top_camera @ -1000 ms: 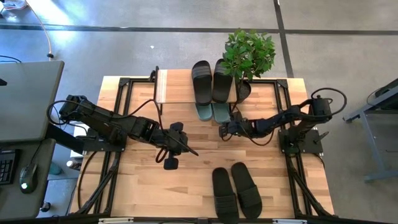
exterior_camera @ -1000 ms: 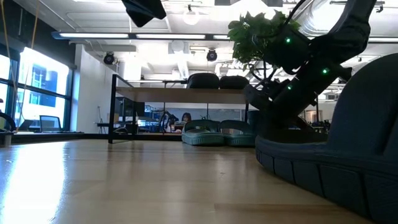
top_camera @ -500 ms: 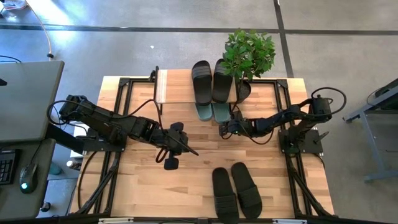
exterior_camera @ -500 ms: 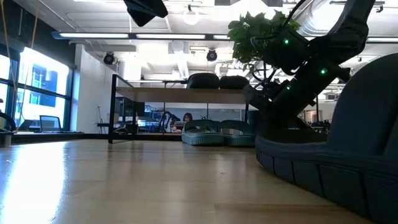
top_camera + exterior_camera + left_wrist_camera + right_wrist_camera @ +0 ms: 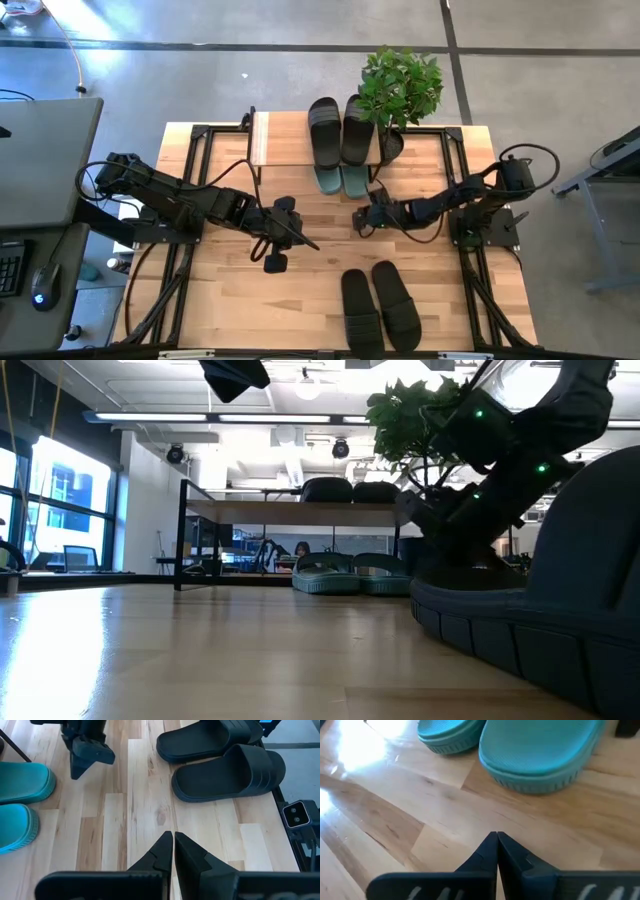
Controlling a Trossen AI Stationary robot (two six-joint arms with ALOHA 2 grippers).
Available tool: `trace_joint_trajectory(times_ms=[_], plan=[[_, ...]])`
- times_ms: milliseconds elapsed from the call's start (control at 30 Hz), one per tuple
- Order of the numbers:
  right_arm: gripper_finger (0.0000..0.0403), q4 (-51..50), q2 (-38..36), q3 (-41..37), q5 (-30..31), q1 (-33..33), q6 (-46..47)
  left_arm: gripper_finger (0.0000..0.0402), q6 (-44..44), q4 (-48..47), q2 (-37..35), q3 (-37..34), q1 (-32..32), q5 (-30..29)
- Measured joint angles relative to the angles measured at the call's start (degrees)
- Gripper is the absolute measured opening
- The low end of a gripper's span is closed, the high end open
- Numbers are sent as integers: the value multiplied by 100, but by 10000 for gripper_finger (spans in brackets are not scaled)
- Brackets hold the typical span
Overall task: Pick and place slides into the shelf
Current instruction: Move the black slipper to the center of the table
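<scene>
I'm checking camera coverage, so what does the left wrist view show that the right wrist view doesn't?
Only the left wrist view shows the black slides on the tabletop and the right end effector, shut. Only the right wrist view shows that end effector's closed fingers up close. Both show the green slides and the wooden tabletop.

Open bare wood between the sage-green rubber slides (image 5: 342, 180) under the low plank-topped shelf (image 5: 262, 139) and the black pair (image 5: 380, 305), with the leafy potted plant (image 5: 400, 88) crowding the shelf's right end.

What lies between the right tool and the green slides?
Only bare tabletop, seen in the right wrist view, lies between the right tool and the green slides.
</scene>
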Motion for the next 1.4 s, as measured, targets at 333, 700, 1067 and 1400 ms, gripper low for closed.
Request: trace_joint_trajectory(times_ms=[333, 700, 1067, 1400], plan=[[0, 77, -865, -2, -705, 676, -528, 7, 75, 859, 0, -4, -187, 1173], [0, -1083, -3329, -2, -847, 1520, -462, 7, -370, 2850, 80, 0, -727, 2744], [0, -2207, -4869, 9, -341, 2208, -883, 8, -446, 2643, 974, 526, -687, 1771], [0, -3351, -5209, -2, -609, 2638, -896, 8, 2458, 2197, 2208, 2174, -675, 1303]])
